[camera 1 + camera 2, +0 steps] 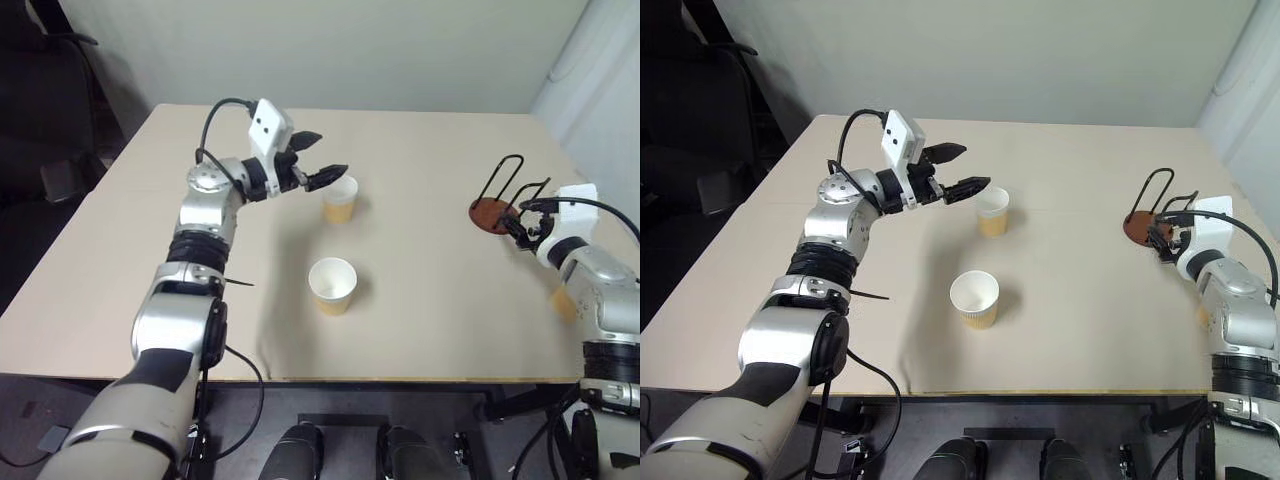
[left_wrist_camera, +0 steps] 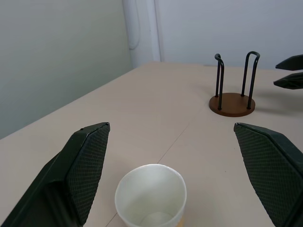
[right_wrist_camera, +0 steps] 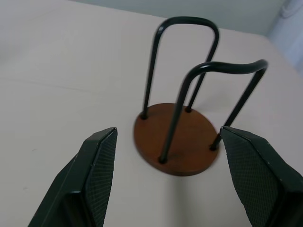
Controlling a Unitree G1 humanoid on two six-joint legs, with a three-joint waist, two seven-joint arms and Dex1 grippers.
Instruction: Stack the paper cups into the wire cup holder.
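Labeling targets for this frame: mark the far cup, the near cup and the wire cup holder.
far cup (image 1: 341, 198), left eye view, on its tan side wall.
near cup (image 1: 332, 278), left eye view, on its white inside.
wire cup holder (image 3: 182, 137), right wrist view, on the brown disc base.

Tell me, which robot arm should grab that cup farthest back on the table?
The left one, probably. The left gripper is open and right beside the far paper cup, which sits between its fingers in the left wrist view. The right gripper is open over by the wire cup holder, which holds no cup.
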